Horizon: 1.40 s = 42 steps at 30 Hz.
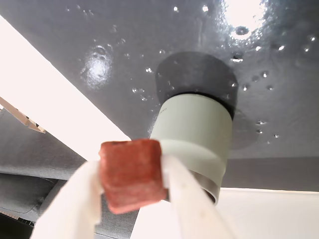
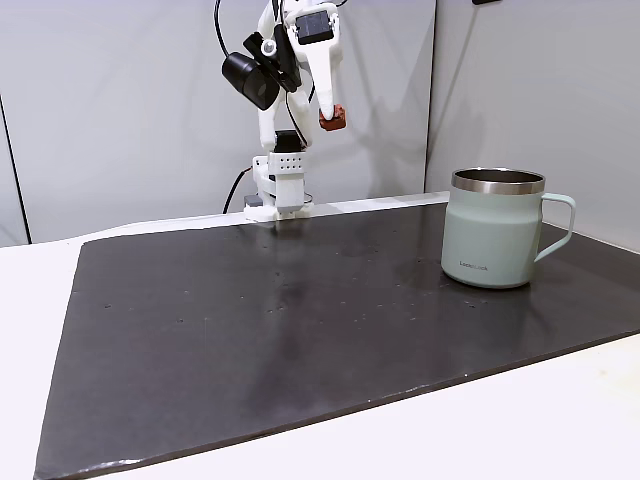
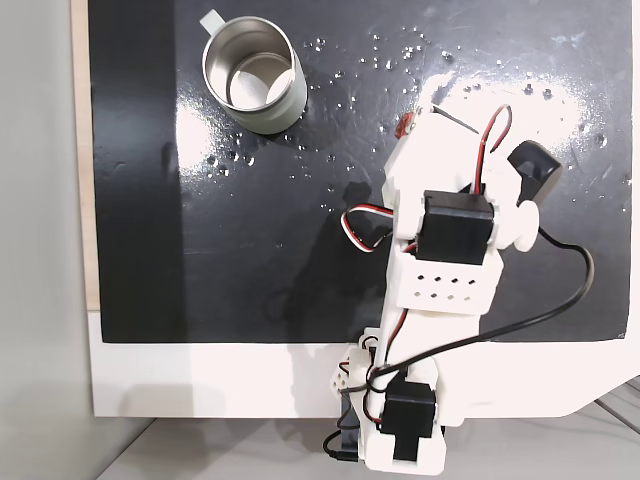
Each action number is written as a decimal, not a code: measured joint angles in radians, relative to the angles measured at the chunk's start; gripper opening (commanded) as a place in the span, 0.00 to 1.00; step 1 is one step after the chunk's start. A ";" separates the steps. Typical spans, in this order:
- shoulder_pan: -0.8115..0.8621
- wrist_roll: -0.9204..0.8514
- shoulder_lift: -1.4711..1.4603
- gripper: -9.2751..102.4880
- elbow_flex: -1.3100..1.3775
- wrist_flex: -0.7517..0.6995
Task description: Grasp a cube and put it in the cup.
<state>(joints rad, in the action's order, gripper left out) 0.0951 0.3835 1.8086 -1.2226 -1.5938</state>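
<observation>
- Gripper (image 1: 133,175) clamped on the cube (image 1: 132,174), white fingers (image 1: 75,201) pressing both flanks of the reddish-brown block in the wrist view.
- Cube (image 2: 333,118) carried high off the mat in a fixed view, up at 12 o'clock from the arm's base, nothing beneath it but air.
- Cup (image 2: 495,230) standing upright over at 3 o'clock in that same view, handle pointing further right, well apart from the raised block.
- From above, cup (image 3: 255,75) sitting at 10 o'clock from the arm, mouth open and looking empty; just a sliver of the cube (image 3: 405,126) peeking past the white wrist.
- Danger ahead, as a judgement: a block this small beside smooth pads could twist or squirt out on the swing across.
- Another risk: letting go short of the steel rim, so the block clips the edge and bounces onto the mat.
- Also possible: fingers nudging the cup on the way in and shoving it aside.
- Dark mat (image 2: 300,330), glossy, speckled with bright spots and glare, laid on a white table (image 2: 500,440).
- Plain pale wall panels (image 2: 120,100) behind.
</observation>
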 measured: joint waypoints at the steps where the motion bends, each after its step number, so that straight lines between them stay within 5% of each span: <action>1: -0.006 0.000 0.000 0.10 0.000 0.000; 29: -0.336 -0.060 -0.695 0.10 0.759 0.089; 42: -0.525 -0.133 -0.819 0.09 0.833 0.121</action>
<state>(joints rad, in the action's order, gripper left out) -0.4295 0.2500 0.9894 -0.3896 -1.4726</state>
